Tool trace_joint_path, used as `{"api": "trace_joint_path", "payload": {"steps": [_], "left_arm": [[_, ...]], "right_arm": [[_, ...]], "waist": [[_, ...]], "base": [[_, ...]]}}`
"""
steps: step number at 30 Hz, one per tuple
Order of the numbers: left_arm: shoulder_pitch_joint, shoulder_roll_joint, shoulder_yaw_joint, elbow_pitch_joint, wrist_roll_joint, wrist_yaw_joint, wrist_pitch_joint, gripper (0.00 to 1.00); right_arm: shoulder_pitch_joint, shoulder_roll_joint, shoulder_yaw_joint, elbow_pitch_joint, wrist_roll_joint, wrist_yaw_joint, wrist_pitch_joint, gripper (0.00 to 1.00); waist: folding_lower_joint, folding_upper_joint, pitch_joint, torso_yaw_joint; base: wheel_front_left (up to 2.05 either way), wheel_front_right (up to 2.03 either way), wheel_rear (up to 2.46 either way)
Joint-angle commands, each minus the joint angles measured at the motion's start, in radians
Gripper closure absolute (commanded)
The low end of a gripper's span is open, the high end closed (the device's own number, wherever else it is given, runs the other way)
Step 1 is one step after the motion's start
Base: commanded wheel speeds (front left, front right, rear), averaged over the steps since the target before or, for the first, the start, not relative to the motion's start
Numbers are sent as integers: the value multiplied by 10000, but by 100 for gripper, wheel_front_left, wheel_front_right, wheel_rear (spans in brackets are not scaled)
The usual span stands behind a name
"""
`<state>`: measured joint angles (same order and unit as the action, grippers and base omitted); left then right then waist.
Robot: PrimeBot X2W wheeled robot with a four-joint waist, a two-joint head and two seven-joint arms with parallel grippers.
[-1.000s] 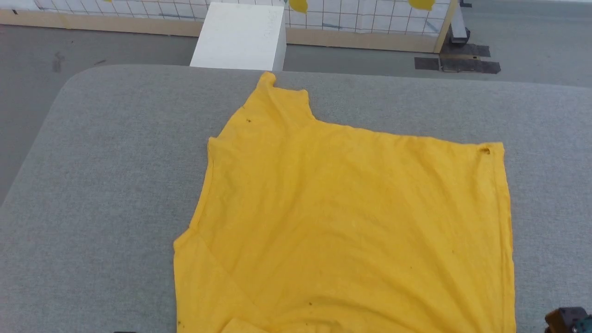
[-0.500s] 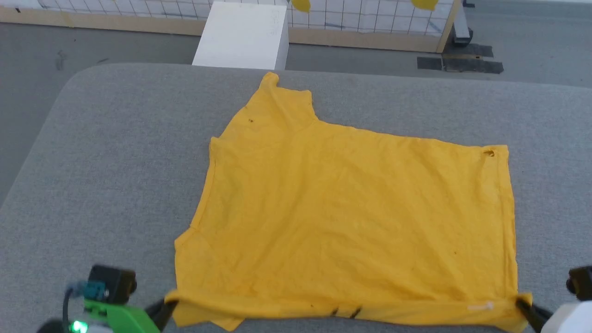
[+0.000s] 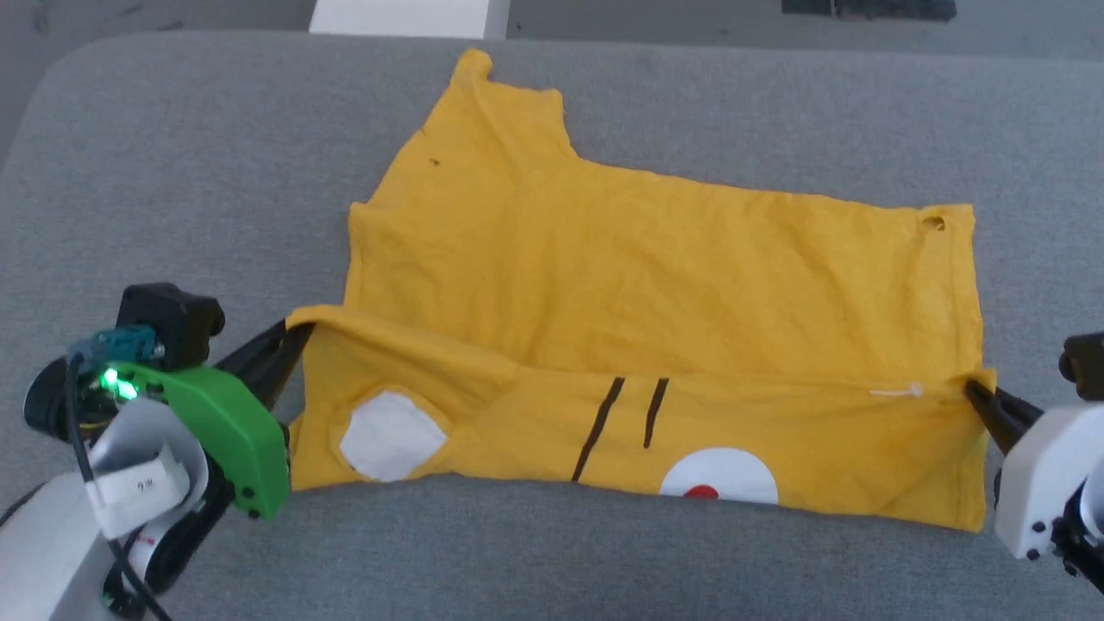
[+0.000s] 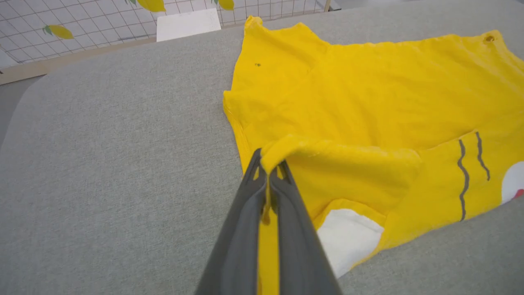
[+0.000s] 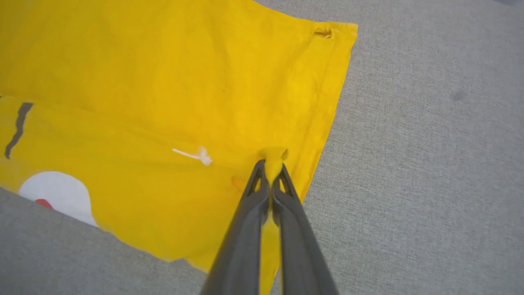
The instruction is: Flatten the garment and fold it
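Grey felt covers the surface [image 3: 172, 172] from edge to edge, and the garment [image 3: 647, 285] lies across its middle, plain yellow back up, with its near strip turned over so the white patch [image 3: 388, 435] and the whisker stripes [image 3: 625, 414] face me. My left claw [image 3: 293, 341] is clenched on the left corner of that turned strip, a nub of cloth poking past its tips in the left wrist view. My right claw [image 3: 975, 392] is clenched on the right corner at the hem. I judge this to be a fold in progress. Both pinches sit right at the fingertips, so if I pull the two corners apart or carry them too fast, a corner could slip out and the flap would drop crooked. The left side already looks bunched under the flap, and laying it down as it is would press that crease in. If one arm leads the other, the fold line will skew.
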<state>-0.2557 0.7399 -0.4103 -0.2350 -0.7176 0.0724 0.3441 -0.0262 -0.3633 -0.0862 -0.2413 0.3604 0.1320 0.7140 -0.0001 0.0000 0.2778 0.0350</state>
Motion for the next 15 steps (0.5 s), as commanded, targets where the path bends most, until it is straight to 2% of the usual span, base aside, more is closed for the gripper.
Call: {"api": "trace_joint_path", "payload": {"steps": [1,9,14,15], "left_arm": [[-311,-202,-10,271,38,-96,-177,100],[-1113,-981,-436,2523,375,-670,-1117,100],[-1408,-1476,-618,3804,549,-805,-1732,100],[-1435,-1551,-665,4008,526,-846,-1741,100]], "right_arm": [[-276,9,87,145,-74,-13,-20,100],[-716,186,482,1271,-75,-13,-117,100],[-673,210,434,1678,-45,-13,-259,100],[-665,238,395,1750,-25,-13,-252,96]], "waist": [[1,0,551,-226],[1,0,816,-230],[1,0,827,-146],[1,0,827,-134]], "base": [[0,0,0],[0,0,0],[0,0,0],[0,0,0]]}}
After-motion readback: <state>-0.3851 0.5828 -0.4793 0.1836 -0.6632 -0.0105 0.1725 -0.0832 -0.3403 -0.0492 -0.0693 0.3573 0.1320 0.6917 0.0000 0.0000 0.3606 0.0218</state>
